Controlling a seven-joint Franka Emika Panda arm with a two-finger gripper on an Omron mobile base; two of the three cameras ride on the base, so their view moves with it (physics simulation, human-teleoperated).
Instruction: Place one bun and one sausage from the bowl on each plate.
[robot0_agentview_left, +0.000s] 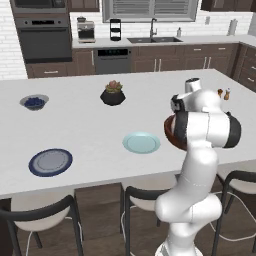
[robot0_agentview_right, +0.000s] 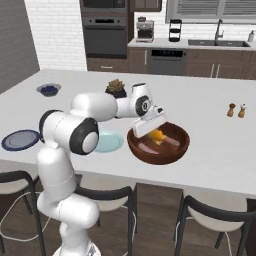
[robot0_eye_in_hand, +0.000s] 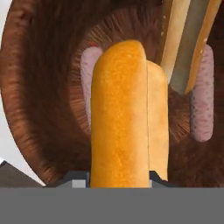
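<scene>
Golden-orange bun (robot0_eye_in_hand: 127, 118) clamped between closed jaws, above wooden bowl (robot0_eye_in_hand: 39, 87)

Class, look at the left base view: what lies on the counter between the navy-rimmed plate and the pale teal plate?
Nothing: in the left base view the white counter is bare between the navy-rimmed plate and the pale teal plate.

We found no text, label, brand, number or sign that could be read anywhere. The oven (robot0_agentview_left: 44, 37), the coffee machine (robot0_agentview_left: 86, 31) and the dishwasher (robot0_agentview_left: 112, 60) at the back wall bore no legible marks, and the two small shakers (robot0_agentview_right: 236, 110) on the counter (robot0_agentview_right: 210, 125) were too small to tell.
</scene>
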